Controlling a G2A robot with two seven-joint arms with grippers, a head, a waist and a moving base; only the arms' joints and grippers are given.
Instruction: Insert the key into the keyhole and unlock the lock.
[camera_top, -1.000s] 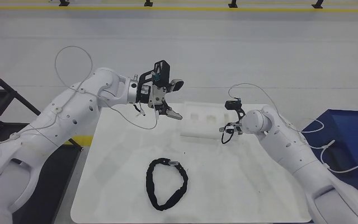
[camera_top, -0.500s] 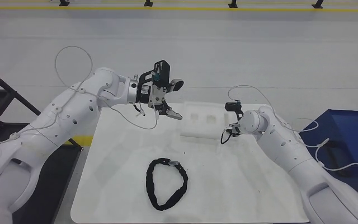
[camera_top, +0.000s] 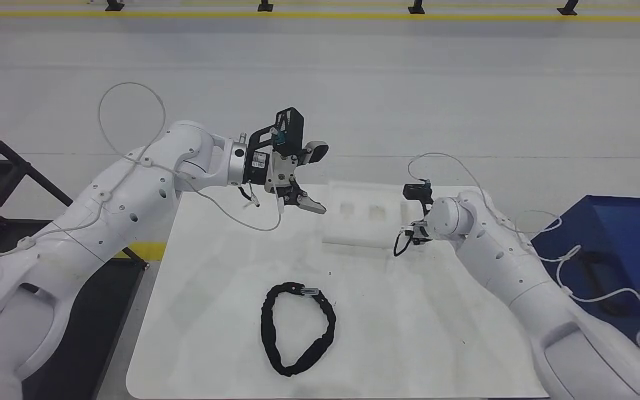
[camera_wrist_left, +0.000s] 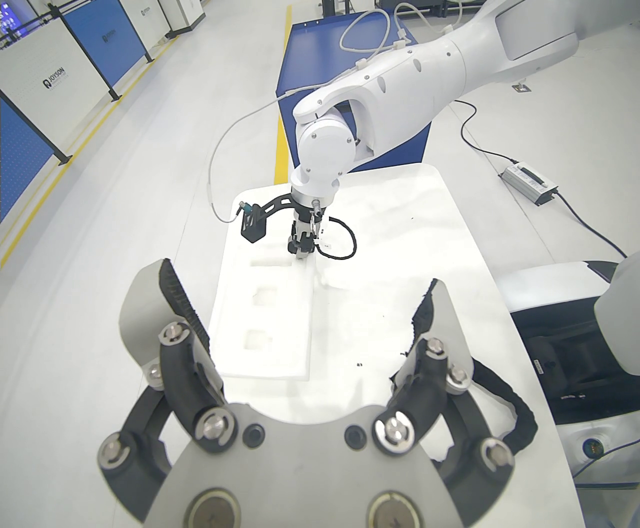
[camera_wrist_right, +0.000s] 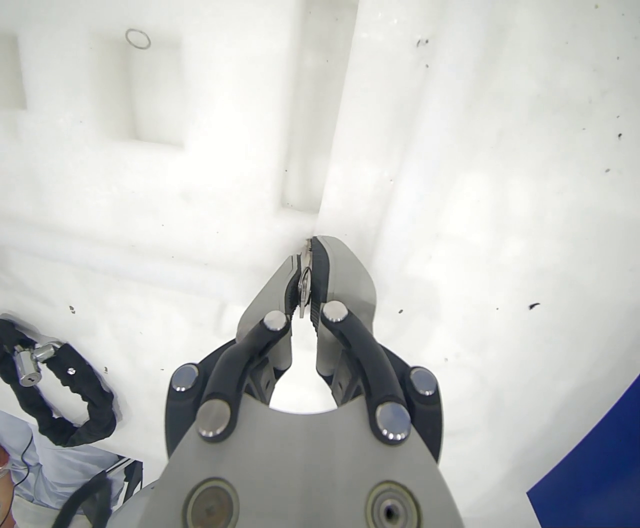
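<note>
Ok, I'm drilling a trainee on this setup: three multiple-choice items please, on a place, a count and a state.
1. Where does the black fabric-sleeved chain lock lie? A) on the white table, apart from the white foam tray B) inside the tray C) in a gripper
2. How many grippers hold something? A) none B) one C) both
3. The left gripper is: A) open B) shut on the chain C) shut, empty
Answers: 1A, it rests on bare tabletop; 2B, the right gripper alone pinches a small metal key; 3A, its fingers stand apart.
</note>
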